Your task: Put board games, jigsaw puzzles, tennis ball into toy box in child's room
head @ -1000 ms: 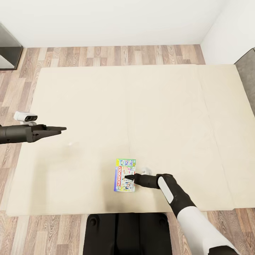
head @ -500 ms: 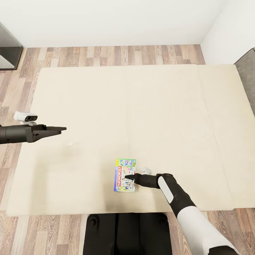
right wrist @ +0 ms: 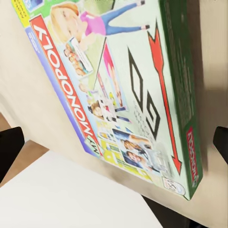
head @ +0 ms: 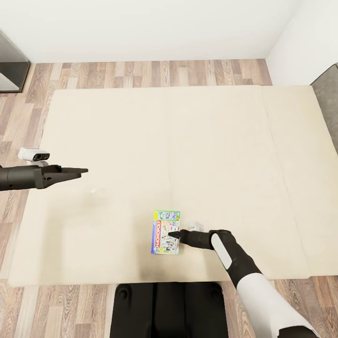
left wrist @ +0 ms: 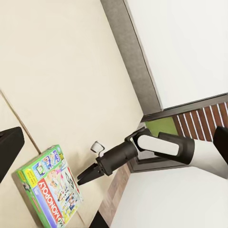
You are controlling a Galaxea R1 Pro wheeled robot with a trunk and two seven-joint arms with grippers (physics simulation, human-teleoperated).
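Observation:
A green-and-white Monopoly board game (head: pixel 162 232) lies flat on the beige bed (head: pixel 188 141), near its front edge. My right gripper (head: pixel 171 233) reaches in low from the right, its tips over the box's right side. In the right wrist view the box cover (right wrist: pixel 118 95) lies between the two spread fingertips (right wrist: pixel 9 147), so this gripper is open. The left wrist view takes in the same box (left wrist: pixel 50 190) and the right gripper (left wrist: pixel 84 178). My left gripper (head: pixel 82 171) hovers over the bed's left part, well away from the box, open and holding nothing.
Wood-plank floor (head: pixel 141 72) runs around the bed, with white walls behind. A dark cabinet corner (head: pixel 9 65) stands at the far left and the grey headboard (head: pixel 328 103) at the right. My dark base (head: pixel 169 310) abuts the bed's front edge.
My right gripper has drawn back a little to the right across the Monopoly box. The left arm and the box have not moved.

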